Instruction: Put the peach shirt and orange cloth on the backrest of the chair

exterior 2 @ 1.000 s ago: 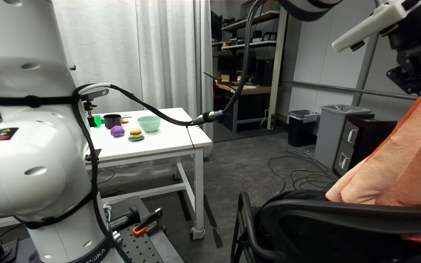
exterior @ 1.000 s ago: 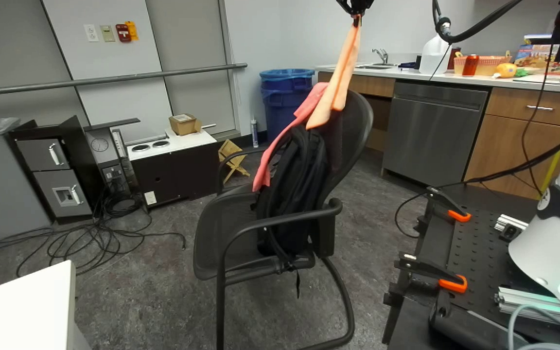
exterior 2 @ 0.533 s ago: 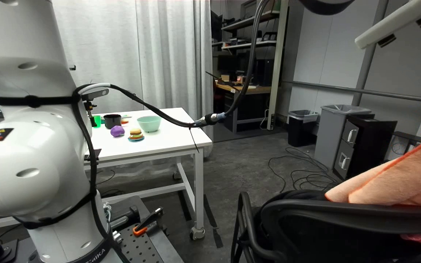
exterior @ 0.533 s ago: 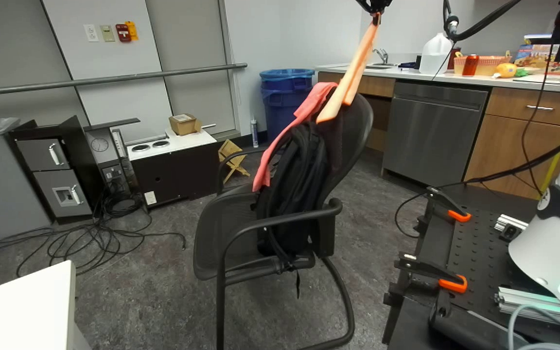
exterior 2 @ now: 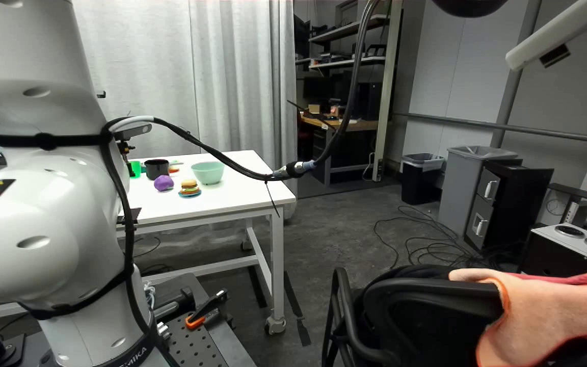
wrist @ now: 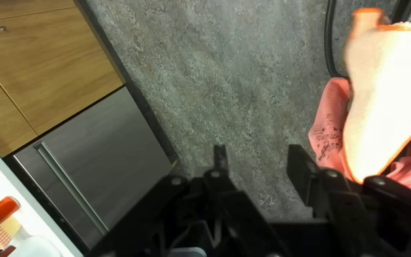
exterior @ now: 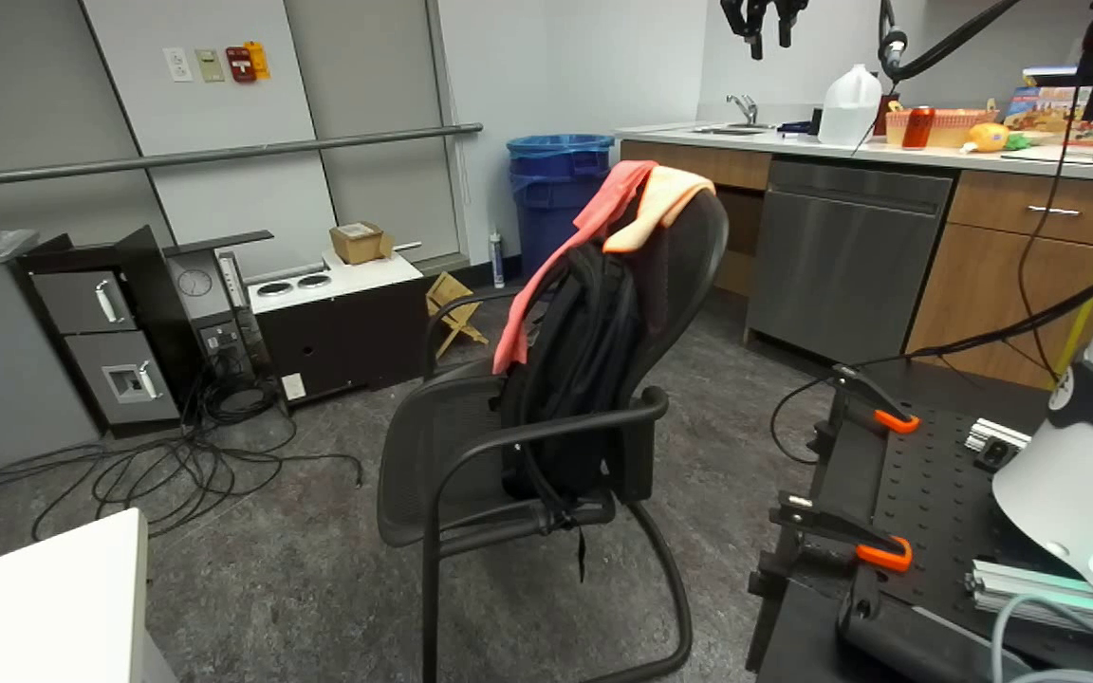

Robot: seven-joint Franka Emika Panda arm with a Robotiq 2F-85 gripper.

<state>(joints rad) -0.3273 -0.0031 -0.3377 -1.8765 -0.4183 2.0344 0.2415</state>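
The orange cloth lies draped over the round top of the black backrest, its front end hanging toward the seat. Beside it the peach shirt runs over the same top edge and down past a black backpack on the chair. Both fabrics also show at the right of an exterior view, where the orange cloth covers part of the backrest rim. My gripper hangs above and apart from the chair. In the wrist view its fingers are spread with only floor between them; the cloth sits to the right.
The backpack leans against the backrest. Behind the chair stand a dishwasher and a counter with a jug and basket. A white table carries a bowl and toy food. Cables lie on the floor.
The gripper has pulled away to the right in an exterior view and opened, letting go of the orange cloth. The cloth's raised end has dropped onto the backrest. The peach shirt stays draped there.
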